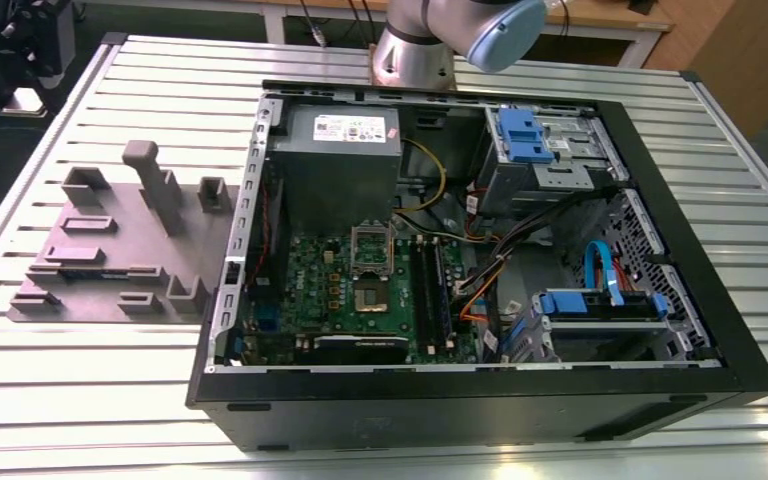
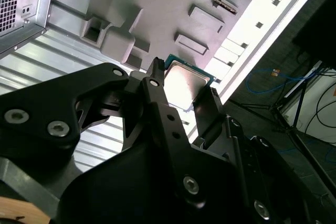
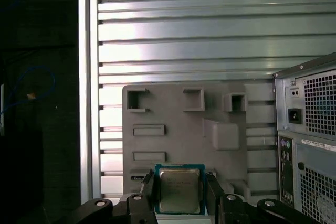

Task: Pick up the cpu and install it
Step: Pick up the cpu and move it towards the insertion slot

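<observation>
Slatted metal table (image 1: 77, 400) carrying an open computer case (image 1: 491, 400) beside a grey moulded fixture (image 1: 104, 235). From the exterior view I get the motherboard (image 1: 324, 280) inside the case and the arm (image 1: 418, 50) rising behind it. Both wrist views give me the gripper (image 3: 180, 203), its two black fingers (image 3: 148, 187) narrowed onto opposite edges of the cpu (image 3: 179, 188), which is held up in the air. It seems gripped, and it is lifted clear.

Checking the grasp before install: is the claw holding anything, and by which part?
Yes: the claw holds the cpu by two opposite side edges, one finger on each; its metal top is uncovered.
</observation>
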